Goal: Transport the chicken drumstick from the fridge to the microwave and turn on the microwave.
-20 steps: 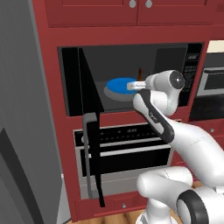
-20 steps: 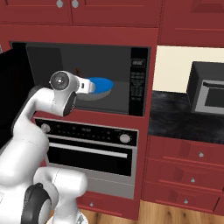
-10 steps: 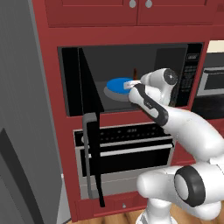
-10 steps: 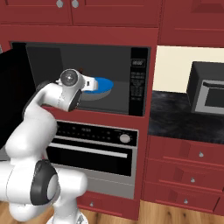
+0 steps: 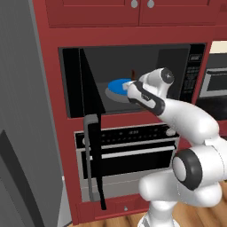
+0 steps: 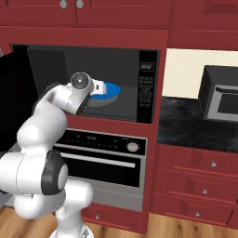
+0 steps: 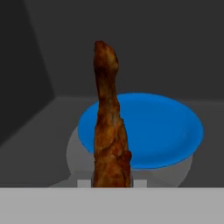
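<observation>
The microwave [image 5: 194, 76] stands open, its dark door [image 5: 91, 111] swung out to the left. Inside it a blue plate [image 5: 117, 84] rests on the grey turntable [image 7: 76, 153]. My gripper [image 5: 129, 88] reaches into the cavity at the plate's near right edge, and from the other side the gripper [image 6: 103, 88] sits just left of the blue plate [image 6: 109, 89]. In the hand view the gripper [image 7: 111, 183] is shut on the chicken drumstick [image 7: 109, 127], which sticks out from the fingers over the blue plate [image 7: 162, 131]. The grey fridge [image 5: 22, 111] fills the left side.
A silver-black oven [image 5: 128, 150] with a horizontal handle sits right below the microwave. The open microwave door juts out toward me, left of the arm. To the right are a dark counter [image 6: 186, 121] with a small appliance [image 6: 223, 93] and red drawers [image 6: 204, 186].
The arm has pushed deeper into the microwave and the hand has slid left toward the blue plate, with the drumstick still held. The door and plate have not moved.
</observation>
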Available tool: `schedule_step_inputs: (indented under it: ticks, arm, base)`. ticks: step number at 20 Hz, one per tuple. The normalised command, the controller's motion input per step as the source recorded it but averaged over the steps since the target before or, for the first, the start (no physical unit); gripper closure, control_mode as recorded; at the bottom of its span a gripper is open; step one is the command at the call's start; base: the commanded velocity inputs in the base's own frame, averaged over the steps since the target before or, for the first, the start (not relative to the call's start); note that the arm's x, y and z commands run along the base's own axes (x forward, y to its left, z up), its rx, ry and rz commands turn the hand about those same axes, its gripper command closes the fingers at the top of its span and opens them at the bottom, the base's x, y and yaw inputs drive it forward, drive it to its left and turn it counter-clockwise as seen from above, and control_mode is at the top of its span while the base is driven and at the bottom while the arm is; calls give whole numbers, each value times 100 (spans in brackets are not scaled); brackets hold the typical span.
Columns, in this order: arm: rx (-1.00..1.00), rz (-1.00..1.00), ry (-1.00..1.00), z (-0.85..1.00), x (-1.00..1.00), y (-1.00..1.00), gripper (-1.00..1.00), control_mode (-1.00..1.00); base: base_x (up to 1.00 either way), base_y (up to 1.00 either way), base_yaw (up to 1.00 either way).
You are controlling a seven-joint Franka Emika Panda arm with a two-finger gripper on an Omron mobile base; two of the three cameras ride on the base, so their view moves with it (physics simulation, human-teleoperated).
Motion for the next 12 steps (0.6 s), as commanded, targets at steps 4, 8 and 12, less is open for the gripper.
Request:
schedule_step_inputs:
  ticks: [4, 8, 12]
  arm:
    - [-1, 0, 0, -5, 40, 0, 100, -100]
    - [-3, 0, 2, -10, 35, 0, 100, -100]
    - [-3, 0, 1, -14, 31, 0, 100, -100]
  base:
    - [0, 0, 0]
    - [0, 0, 0]
    - [0, 0, 0]
